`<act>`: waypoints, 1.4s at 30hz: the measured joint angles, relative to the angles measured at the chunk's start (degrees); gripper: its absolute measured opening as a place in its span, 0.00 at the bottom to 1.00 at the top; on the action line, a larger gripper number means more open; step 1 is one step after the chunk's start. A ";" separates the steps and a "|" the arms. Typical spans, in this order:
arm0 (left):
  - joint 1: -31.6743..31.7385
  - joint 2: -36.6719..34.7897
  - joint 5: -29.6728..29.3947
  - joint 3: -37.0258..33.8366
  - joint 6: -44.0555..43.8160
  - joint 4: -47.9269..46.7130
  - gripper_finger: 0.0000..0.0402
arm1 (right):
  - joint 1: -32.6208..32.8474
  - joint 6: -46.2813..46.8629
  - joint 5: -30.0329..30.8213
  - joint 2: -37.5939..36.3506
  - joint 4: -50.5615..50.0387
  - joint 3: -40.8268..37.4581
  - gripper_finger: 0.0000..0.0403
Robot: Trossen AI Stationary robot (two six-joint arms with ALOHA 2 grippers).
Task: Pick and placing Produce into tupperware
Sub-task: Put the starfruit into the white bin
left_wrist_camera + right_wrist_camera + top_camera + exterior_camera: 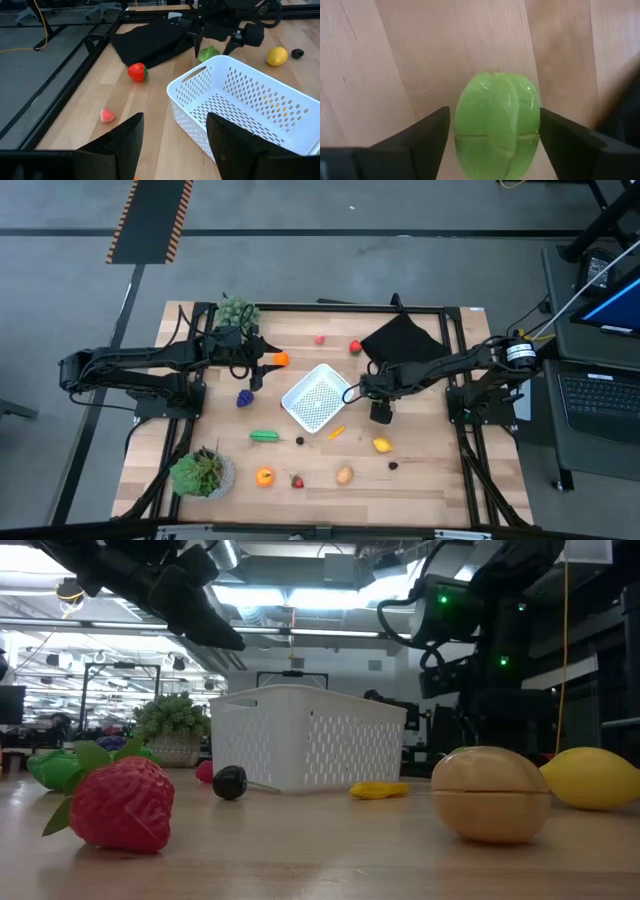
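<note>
A: While the white tupperware (318,397) sits mid-table with nothing visible in it, the high view shows the produce scattered all round it: a red piece (355,347) and a pink piece (320,338) on the far side, a purple one (244,397) and a green vegetable (264,436) to its left, a lemon (381,445), a tan piece (344,475) and an orange fruit (264,476) on the near side.

B: And the arms?

A: Right gripper (366,391) is low, just beside the tupperware's right edge. Left gripper (268,361) hovers to the container's upper left with something orange (281,359) at its tip; whether that is gripped, I cannot tell.

B: Low view?

A: A strawberry (122,805) and the tan piece (490,792) lie in front of the basket; no fruit shows through its walls.

B: Left wrist?

A: Fingers (125,142) part-way apart, basket interior bare.

B: Right wrist?

A: Fingers (427,135) spread wide, straddling a pale green ribbed vegetable (497,122) on the wood, not yet clamped. By my reckoning, packing has barely begun.
</note>
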 joint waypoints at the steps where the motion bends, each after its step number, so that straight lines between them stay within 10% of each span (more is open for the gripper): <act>1: 0.00 0.00 0.00 0.00 0.00 0.00 0.52 | 0.00 0.00 -0.02 0.00 0.00 0.00 0.70; 7: 0.00 0.00 0.00 0.00 -0.01 0.00 0.52 | 0.00 -0.38 -0.02 -0.04 -0.02 0.00 0.56; 42: 0.05 0.00 -0.10 0.00 -4.13 0.47 0.52 | -3.61 -8.12 0.05 -11.71 -5.70 11.96 0.56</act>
